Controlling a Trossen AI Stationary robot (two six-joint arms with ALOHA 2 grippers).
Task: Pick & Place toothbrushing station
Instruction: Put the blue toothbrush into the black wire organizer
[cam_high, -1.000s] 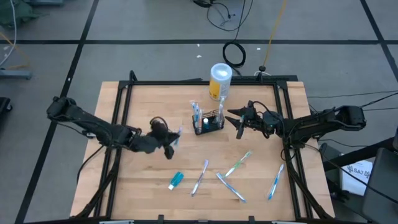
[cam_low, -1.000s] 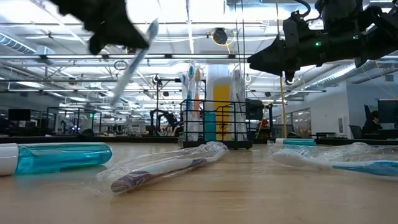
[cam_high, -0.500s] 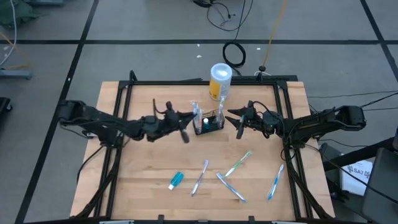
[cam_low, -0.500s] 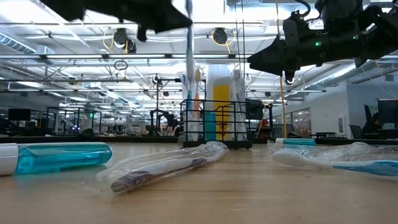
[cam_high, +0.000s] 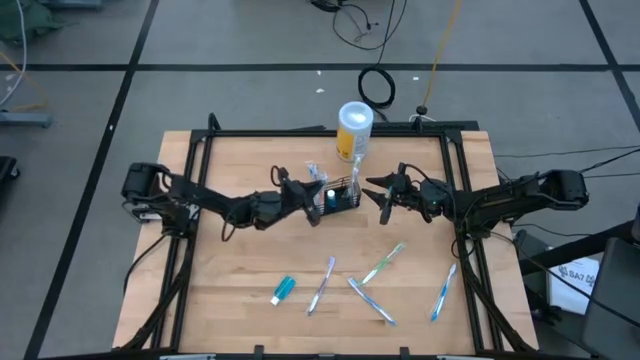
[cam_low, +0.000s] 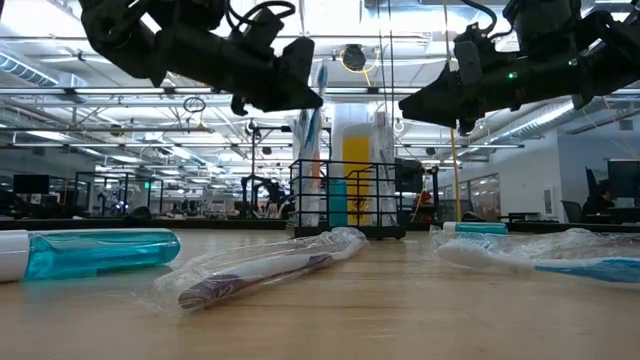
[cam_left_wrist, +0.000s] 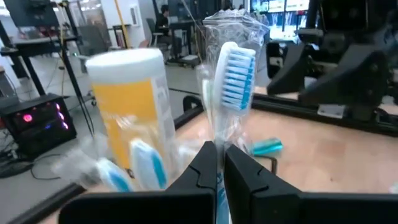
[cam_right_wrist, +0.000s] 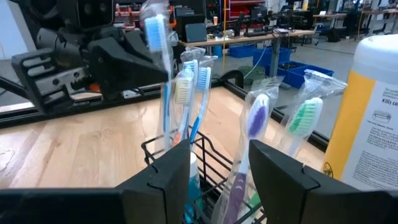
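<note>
- Swinging across from the left half of the worktop (cam_high: 250, 310), the left gripper (cam_high: 312, 203) now sits in the high view right at the left end of the toothbrushing station (cam_high: 338, 197), near the middle of the far edge; a second ago it hung well short of it.
- In the same view the right gripper (cam_high: 384, 192) has not shifted: it waits just beside the basket's right end, its fingers spread and holding nothing.
- In the low view the wrapped toothbrush (cam_low: 318, 100) the left gripper carries, earlier slanted off to the left, now stands upright directly over the basket's (cam_low: 345, 198) left part, among the brushes already standing there.
- In the left wrist view the fingers (cam_left_wrist: 202, 167) are pressed together on that toothbrush's (cam_left_wrist: 231, 81) handle, bristles up, with the white-and-yellow canister (cam_left_wrist: 134, 102) behind it.
- In the right wrist view the carried toothbrush (cam_right_wrist: 157, 37) rises above the basket's rim (cam_right_wrist: 163, 144).
- Judged from this, the brush is lined up for lowering into the basket, though whether its tip is already inside cannot be told; four more brushes and a tube lie toward the near edge.
</note>
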